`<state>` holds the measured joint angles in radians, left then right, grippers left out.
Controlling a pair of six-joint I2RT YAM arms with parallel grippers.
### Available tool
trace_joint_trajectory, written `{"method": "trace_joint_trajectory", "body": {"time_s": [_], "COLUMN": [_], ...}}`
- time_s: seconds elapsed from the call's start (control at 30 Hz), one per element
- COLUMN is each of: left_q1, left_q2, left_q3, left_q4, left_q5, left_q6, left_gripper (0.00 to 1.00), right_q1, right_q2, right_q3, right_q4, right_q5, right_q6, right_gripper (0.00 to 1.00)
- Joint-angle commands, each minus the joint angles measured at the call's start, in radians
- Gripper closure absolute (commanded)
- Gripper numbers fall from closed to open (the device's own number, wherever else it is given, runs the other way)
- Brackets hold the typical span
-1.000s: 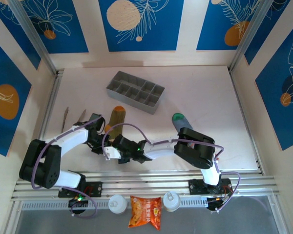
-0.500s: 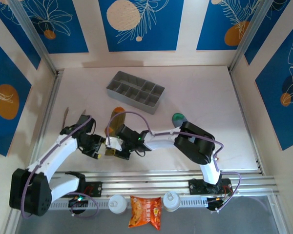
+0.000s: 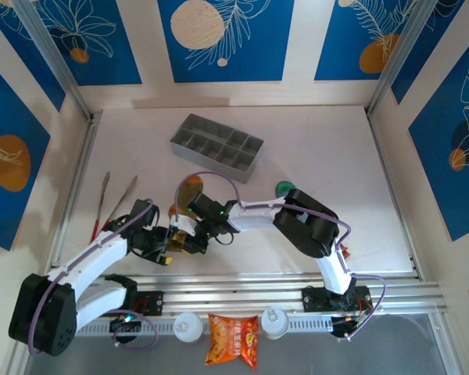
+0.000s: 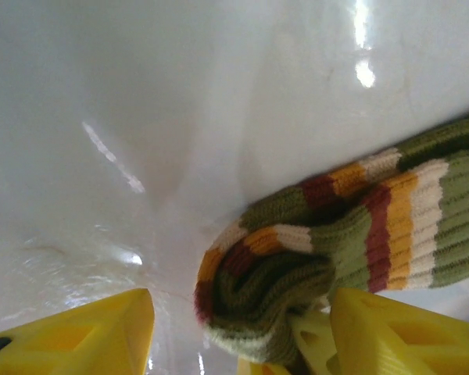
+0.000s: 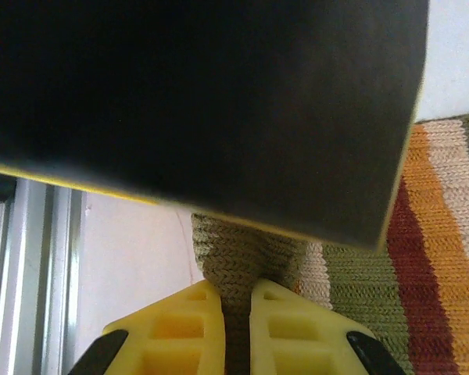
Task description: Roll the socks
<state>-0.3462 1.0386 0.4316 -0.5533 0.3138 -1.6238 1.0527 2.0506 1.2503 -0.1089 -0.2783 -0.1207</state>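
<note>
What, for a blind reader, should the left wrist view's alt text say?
The folded end of an olive striped sock lies on a glossy white table, between the open left hand's yellow fingers.

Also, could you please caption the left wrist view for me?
Left gripper open above the white table, folded cuff of the olive striped sock between its yellow fingers.

- A white table top [image 3: 320,156], smooth and glossy, catches bright glints of light [image 4: 361,47].
- The back wall [image 3: 227,86] is pale, with blue panels [image 3: 227,39] carrying white leaf drawings and cream or orange discs.
- The left wall [image 3: 16,156] and right wall [image 3: 453,141] bear the same pattern.
- Metal posts [image 3: 55,62] stand at the far corners.
- Aluminium rails [image 3: 242,287] line the near edge.
</note>
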Motion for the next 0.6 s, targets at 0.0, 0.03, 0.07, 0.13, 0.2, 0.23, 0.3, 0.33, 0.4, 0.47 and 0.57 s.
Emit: {"method": "trace_joint_trajectory", "body": {"time_s": [0.0, 0.03, 0.07, 0.13, 0.2, 0.23, 0.3, 0.33, 0.4, 0.47, 0.57], "left_q1": [-0.014, -0.016, -0.019, -0.023, -0.025, -0.025, -0.027, -0.027, -0.027, -0.027, -0.027], "left_q2": [0.02, 0.031, 0.041, 0.06, 0.079, 0.09, 0.113, 0.128, 0.16, 0.198, 0.247], "left_q3": [-0.019, -0.02, -0.025, -0.03, -0.032, -0.031, -0.028, -0.024, -0.015, -0.01, -0.01], "left_q4": [0.056, 0.055, 0.057, 0.057, 0.044, 0.04, 0.016, 0.0, -0.031, -0.046, -0.063], "left_q5": [0.008, 0.007, 0.007, 0.006, -0.001, -0.006, -0.01, -0.008, -0.006, -0.002, 0.01], "left_q6": [-0.093, -0.092, -0.093, -0.091, -0.09, -0.088, -0.086, -0.085, -0.083, -0.084, -0.102], "left_gripper": [0.44, 0.46, 0.48, 0.52, 0.6, 0.65, 0.74, 0.8, 0.9, 1.0, 1.0], "right_q1": [-0.002, -0.003, -0.003, -0.002, -0.004, -0.004, -0.005, -0.007, -0.009, -0.014, -0.022], "right_q2": [0.055, 0.058, 0.061, 0.062, 0.063, 0.065, 0.066, 0.066, 0.064, 0.058, 0.024], "right_q3": [-0.008, -0.005, -0.002, 0.0, 0.0, 0.001, 0.004, 0.003, 0.011, 0.015, 0.003], "right_q4": [-0.12, -0.122, -0.123, -0.123, -0.121, -0.123, -0.125, -0.126, -0.132, -0.136, -0.121], "right_q5": [-0.035, -0.033, -0.04, -0.043, -0.051, -0.055, -0.063, -0.068, -0.084, -0.108, -0.134], "right_q6": [0.045, 0.049, 0.051, 0.052, 0.053, 0.054, 0.055, 0.056, 0.055, 0.055, 0.057], "right_gripper": [0.99, 0.99, 0.99, 0.99, 0.99, 0.99, 0.99, 0.99, 0.98, 0.96, 0.82]}}
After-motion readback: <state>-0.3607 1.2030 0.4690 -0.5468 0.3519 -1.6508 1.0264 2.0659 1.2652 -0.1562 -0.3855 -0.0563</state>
